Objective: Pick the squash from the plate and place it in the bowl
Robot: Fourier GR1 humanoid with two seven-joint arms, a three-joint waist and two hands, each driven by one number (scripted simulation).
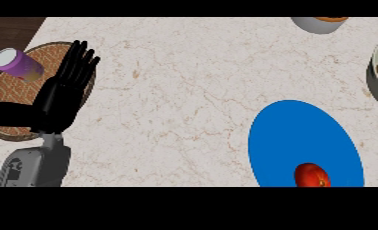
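Red-orange rounded squash [311,175] is shown lying untouched on the flat blue round plate [295,129], near its lower edge. The black left hand [63,91] is seen resting at the left over a round woven brown mat [48,50], fingers [78,61] straight and spread, nothing held. The right hand is not shown. The pick is judged not yet begun, and a reach to the squash is called for next. A grey vessel [314,24] and a dark-rimmed vessel [373,74] are cropped at the edges of the pale marbled surface [184,74]. Which is the bowl cannot be told.
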